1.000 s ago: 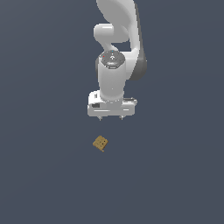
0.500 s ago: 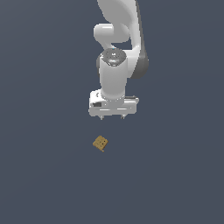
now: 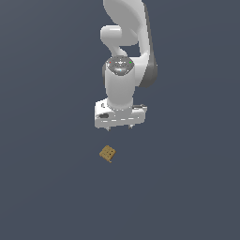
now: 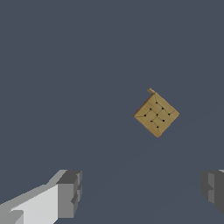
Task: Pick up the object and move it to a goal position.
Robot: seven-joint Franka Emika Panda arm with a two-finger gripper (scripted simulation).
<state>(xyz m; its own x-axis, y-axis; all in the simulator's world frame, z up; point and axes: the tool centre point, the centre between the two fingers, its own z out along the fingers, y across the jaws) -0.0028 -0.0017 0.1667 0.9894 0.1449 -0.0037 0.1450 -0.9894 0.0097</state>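
1. The object (image 3: 108, 153), a small flat tan-brown block scored into squares with dark dots, lies on the plain dark grey floor (image 3: 187, 187), not between the jaws. In the wrist view the object (image 4: 156, 114) sits ahead of the fingertips, clear of both and nearer one finger than the other.
2. The gripper (image 3: 120, 127) hangs above the floor with its jaws spread wide. Nothing sits between them and they touch nothing. The two fingers (image 4: 69, 193) stand far apart in the wrist view.
3. In the wrist view both fingers are cut off by the picture's edges, one showing only a sliver. In the exterior view the fingertips are short stubs under the white hand and hard to make out.
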